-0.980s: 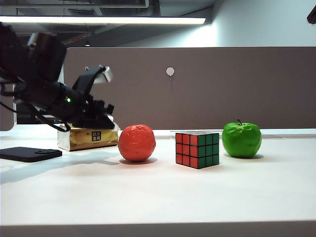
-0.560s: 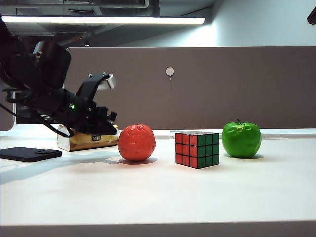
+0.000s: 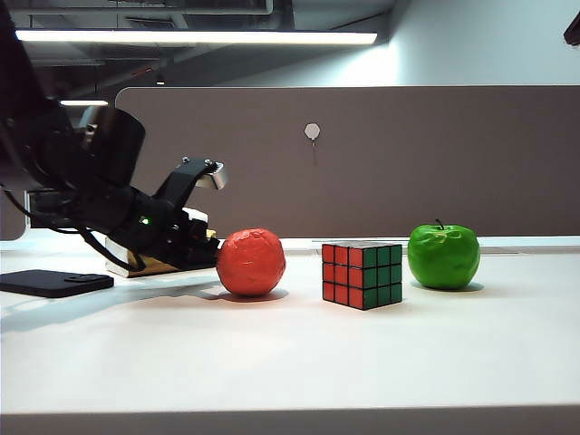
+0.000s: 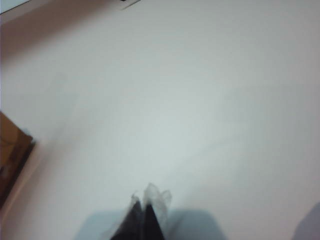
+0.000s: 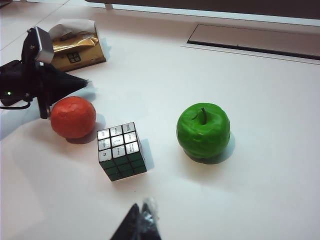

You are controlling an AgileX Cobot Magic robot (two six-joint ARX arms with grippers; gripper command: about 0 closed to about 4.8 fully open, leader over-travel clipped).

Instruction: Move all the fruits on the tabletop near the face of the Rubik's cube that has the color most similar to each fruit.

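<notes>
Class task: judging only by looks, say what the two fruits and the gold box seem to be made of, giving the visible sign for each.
Green apple: probably hard plastic; glossy, with bright highlights.
Red-orange fruit: likely moulded plastic or foam; faceted, bumpy skin with a dull sheen.
Gold box: seemingly foil-faced card; metallic shine, with white tissue on top.
The left pincer is beside the red-orange fruit.

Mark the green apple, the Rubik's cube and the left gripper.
green apple (image 5: 202, 131): right wrist view, upper skin beside the stem.
Rubik's cube (image 3: 362, 274): exterior view, edge between red and green faces.
left gripper (image 5: 82, 81): right wrist view, closed fingertips.

Chinese text on the gold box
</notes>
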